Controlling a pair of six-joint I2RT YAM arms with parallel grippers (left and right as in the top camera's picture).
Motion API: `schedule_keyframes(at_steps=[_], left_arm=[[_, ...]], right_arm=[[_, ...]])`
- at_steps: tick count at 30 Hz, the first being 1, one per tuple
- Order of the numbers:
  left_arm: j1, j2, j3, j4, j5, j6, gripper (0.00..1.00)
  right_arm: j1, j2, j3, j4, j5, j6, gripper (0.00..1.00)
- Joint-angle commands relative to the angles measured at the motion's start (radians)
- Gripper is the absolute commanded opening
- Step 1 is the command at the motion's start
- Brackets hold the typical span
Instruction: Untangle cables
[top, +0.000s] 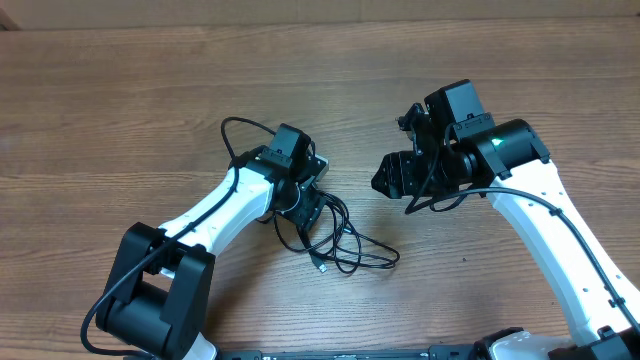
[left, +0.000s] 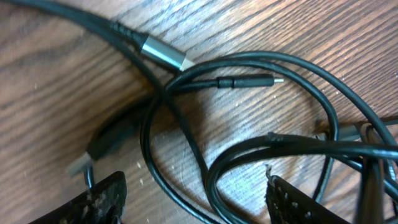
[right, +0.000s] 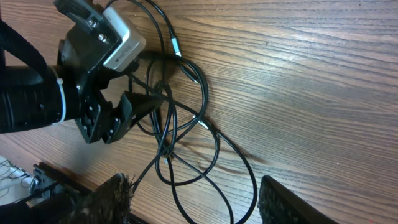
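Note:
The cables (top: 345, 245) are thin black cords lying tangled in loops on the wooden table, just right of my left gripper (top: 308, 208). In the left wrist view the loops (left: 186, 149) cross each other, with a silvery-sleeved plug (left: 165, 54) and a small slim plug (left: 249, 81) among them. My left gripper (left: 193, 190) is open, low over the tangle, with strands lying between its fingers. My right gripper (top: 388, 178) is open and empty, raised to the right of the tangle. The right wrist view shows the cables (right: 205, 134), the left gripper (right: 109, 115) and my right gripper's fingers (right: 193, 196).
The wooden table (top: 120, 110) stretches around the tangle. The white left arm (top: 215, 210) runs from the front left, and the white right arm (top: 560, 230) from the front right. A dark edge with wires (right: 37, 177) shows at the table's rim.

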Motion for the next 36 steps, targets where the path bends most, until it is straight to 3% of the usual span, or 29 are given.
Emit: schedule_keyframes(at_steps=[1,18,23,30,32,34,36], left_arm=[[-0.007,-0.026,-0.014,0.034,0.010,0.096,0.71],[-0.046,-0.008,-0.026,0.079,0.017,0.068,0.56],[-0.051,-0.008,-0.027,0.074,0.017,0.048,0.39],[-0.052,-0.008,-0.101,0.133,0.016,0.037,0.40],[-0.052,-0.008,-0.106,0.135,0.008,0.027,0.31],[-0.052,-0.010,-0.095,0.134,0.005,0.018,0.09],[-0.052,-0.013,-0.071,0.127,0.005,0.005,0.04]], right_arm=[[0.001,0.001,-0.007,0.006,0.013,-0.002,0.64],[0.001,0.001,-0.007,0.006,0.012,-0.001,0.64],[0.001,0.001,-0.007,-0.003,0.005,0.003,0.63],[0.001,0.001,-0.007,-0.019,0.005,0.003,0.62],[0.001,0.001,-0.007,-0.019,0.005,0.003,0.62],[0.001,0.001,-0.007,-0.019,0.005,0.002,0.62],[0.001,0.001,-0.007,-0.017,0.005,0.002,0.62]])
